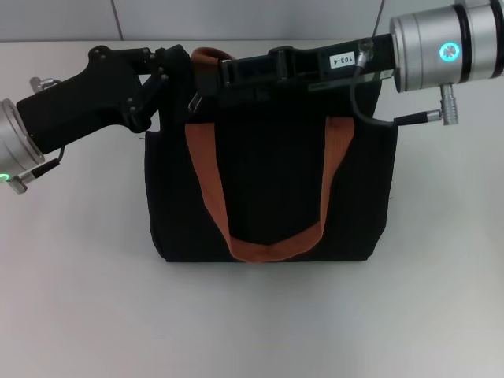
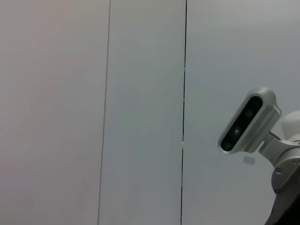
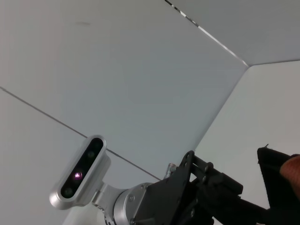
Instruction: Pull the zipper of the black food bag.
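Note:
The black food bag [image 1: 268, 181] stands upright mid-table, one orange-brown handle [image 1: 268, 244] hanging down its front and the other [image 1: 206, 55] poking up behind its top edge. A small silver tab, apparently the zipper [image 1: 193, 101], dangles just below the top edge near the bag's left corner. My left gripper [image 1: 168, 64] reaches in from the left to that upper left corner. My right gripper [image 1: 228, 71] lies along the top edge from the right, its tip close to the rear handle. In the right wrist view the left gripper [image 3: 206, 185] meets the bag's edge [image 3: 276, 180].
The bag sits on a plain white table [image 1: 79, 299], with a pale wall behind. The left wrist view shows only wall panels and the right arm's camera [image 2: 248, 123]. The left arm's camera [image 3: 80, 172] shows in the right wrist view.

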You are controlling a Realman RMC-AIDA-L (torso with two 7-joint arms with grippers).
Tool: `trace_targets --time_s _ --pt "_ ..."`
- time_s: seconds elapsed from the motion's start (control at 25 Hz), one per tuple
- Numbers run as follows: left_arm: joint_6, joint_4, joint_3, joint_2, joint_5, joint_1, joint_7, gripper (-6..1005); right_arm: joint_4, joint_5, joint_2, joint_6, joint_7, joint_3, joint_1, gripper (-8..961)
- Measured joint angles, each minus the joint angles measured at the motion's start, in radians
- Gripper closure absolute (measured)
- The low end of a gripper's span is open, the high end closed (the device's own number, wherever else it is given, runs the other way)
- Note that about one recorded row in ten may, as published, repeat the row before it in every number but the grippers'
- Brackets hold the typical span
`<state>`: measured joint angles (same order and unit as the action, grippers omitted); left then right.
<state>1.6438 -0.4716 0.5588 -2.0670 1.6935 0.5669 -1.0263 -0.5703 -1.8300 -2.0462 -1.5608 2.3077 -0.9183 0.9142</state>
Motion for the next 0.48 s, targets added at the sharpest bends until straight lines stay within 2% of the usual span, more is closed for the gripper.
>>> trace_targets --time_s 0.4,0.48 --pt "0.000 0.002 -0.005 -0.002 0.000 0.007 -0.006 965 -0.001 -0.014 -0.002 0.025 0.010 -0.007 0.011 245" --pt "0.000 0.002 -0.005 -0.001 0.000 0.010 -0.009 964 0.000 -0.019 -0.003 0.031 0.011 -0.009 0.014 326"
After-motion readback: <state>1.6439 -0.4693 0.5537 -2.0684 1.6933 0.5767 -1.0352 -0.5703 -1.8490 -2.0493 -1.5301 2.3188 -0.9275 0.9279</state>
